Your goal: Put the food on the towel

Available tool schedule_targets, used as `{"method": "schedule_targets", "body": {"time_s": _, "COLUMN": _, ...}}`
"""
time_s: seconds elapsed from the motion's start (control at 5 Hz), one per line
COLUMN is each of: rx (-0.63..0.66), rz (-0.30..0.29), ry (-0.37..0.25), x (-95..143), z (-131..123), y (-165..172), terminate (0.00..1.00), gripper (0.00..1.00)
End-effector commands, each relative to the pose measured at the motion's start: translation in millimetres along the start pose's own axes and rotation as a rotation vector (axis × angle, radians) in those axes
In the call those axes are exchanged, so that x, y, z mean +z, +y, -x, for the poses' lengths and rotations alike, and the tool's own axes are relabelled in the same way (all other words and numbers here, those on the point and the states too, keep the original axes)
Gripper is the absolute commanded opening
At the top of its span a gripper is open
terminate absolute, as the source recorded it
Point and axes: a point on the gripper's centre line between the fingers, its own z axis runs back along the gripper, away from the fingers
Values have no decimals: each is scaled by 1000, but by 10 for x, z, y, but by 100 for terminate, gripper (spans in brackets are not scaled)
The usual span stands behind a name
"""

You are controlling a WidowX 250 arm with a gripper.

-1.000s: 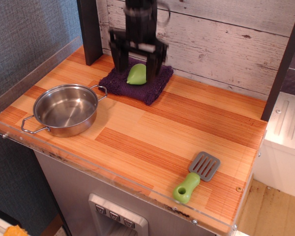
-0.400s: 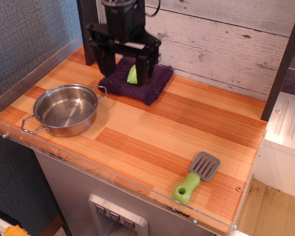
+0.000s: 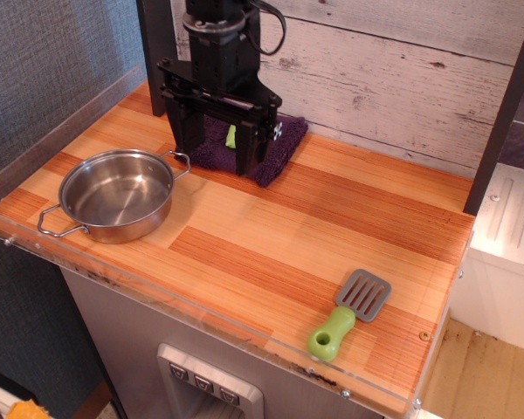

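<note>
The dark purple towel [image 3: 284, 144] lies at the back of the wooden counter, against the plank wall. The light-green pear [image 3: 230, 136] rests on it; only a thin sliver shows between the gripper's fingers. My black gripper [image 3: 218, 150] stands in front of the towel, low over its near edge, jaws spread wide apart and holding nothing. It hides most of the pear and the towel's left part.
A steel pot [image 3: 116, 194] with two handles sits at the left front. A grey spatula with a green handle [image 3: 348, 312] lies near the front right edge. A dark post [image 3: 158, 52] stands behind the gripper. A clear plastic rim [image 3: 201, 307] lines the counter edge.
The open gripper has moved left and toward the counter's front, coming lower in the picture and now covering most of the pear. The pear stays on the towel.
</note>
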Motion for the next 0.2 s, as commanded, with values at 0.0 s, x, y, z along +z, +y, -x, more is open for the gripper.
{"method": "schedule_targets", "body": {"time_s": 0.0, "rx": -8, "rz": -11, "ry": -39, "x": 135, "z": -28, "y": 25, "terminate": 100, "gripper": 100}}
